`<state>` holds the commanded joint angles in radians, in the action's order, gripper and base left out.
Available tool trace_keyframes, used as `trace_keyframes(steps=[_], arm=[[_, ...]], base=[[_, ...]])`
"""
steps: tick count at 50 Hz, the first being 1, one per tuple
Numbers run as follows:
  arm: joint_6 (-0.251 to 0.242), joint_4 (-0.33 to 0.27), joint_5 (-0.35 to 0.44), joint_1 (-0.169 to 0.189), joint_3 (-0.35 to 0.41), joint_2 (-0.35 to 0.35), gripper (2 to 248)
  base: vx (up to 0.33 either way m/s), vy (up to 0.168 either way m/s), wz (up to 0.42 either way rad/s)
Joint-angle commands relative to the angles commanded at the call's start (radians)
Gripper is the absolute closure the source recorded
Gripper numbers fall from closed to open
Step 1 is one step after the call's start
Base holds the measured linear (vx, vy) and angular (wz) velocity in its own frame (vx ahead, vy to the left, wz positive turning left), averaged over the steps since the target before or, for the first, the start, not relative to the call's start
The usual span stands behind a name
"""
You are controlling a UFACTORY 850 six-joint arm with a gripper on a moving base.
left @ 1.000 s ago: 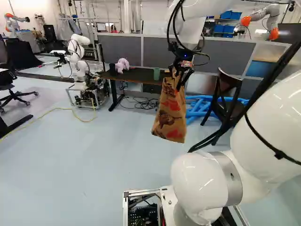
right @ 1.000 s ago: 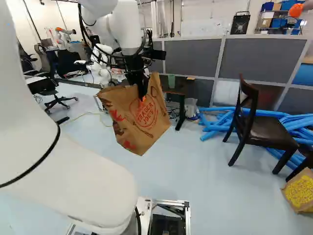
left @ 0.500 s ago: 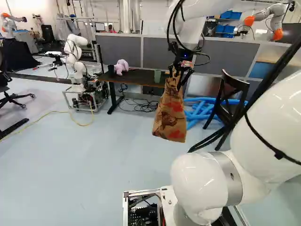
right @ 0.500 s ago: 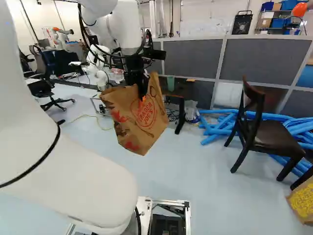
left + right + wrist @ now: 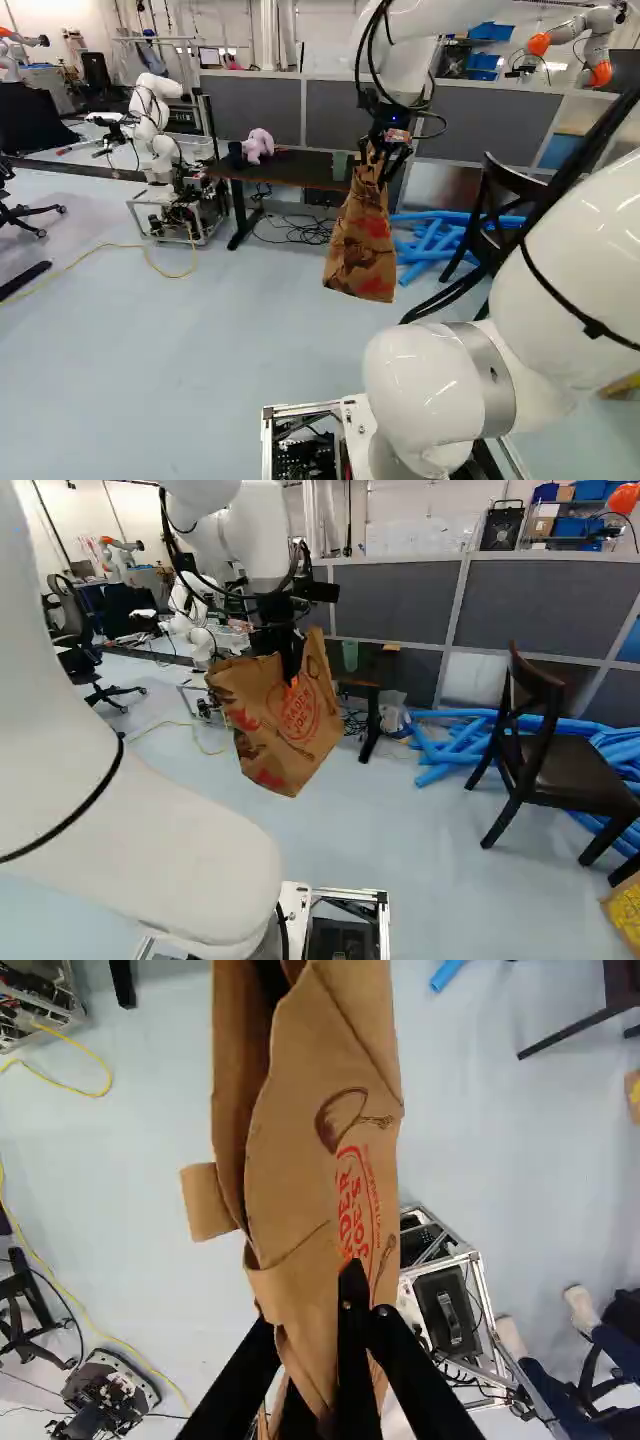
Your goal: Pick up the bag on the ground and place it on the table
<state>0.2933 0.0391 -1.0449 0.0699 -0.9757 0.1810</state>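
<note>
One paper bag (image 5: 360, 250) is hanging in the air, above the floor, a little right of the middle in the left base view and left of the middle in the right base view. The two fingers of the gripper (image 5: 374, 167) are clamping on its upper part. One table (image 5: 300, 170) is standing behind it; the bag is not lying on it. On the table, one green cup (image 5: 339, 165) is standing. Many blue tubes (image 5: 460, 745) are lying behind, too crowded for me to count.

Only the left base view is showing the one pink toy (image 5: 258, 147) on the table. There, another robot (image 5: 155, 130) is standing to the left of the table, one more is reaching in at the upper left, and one more at the upper right. The right base view is showing the seat of one wooden chair (image 5: 575, 770), which the arm is hiding in the left one. Only the wrist view is showing the bag from above, running ahead from the fingers, and one black case (image 5: 448, 1310) beside the gripper.
</note>
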Motion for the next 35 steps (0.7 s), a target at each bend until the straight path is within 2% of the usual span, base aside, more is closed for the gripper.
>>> trace_keyframes(steps=[11,35], arm=[[0.0,0.0,0.0,0.0,0.0,0.0,229],[0.0,0.0,0.0,0.0,0.0,0.0,229]], base=[[0.168,0.059,-0.041],[0.161,0.051,-0.185]])
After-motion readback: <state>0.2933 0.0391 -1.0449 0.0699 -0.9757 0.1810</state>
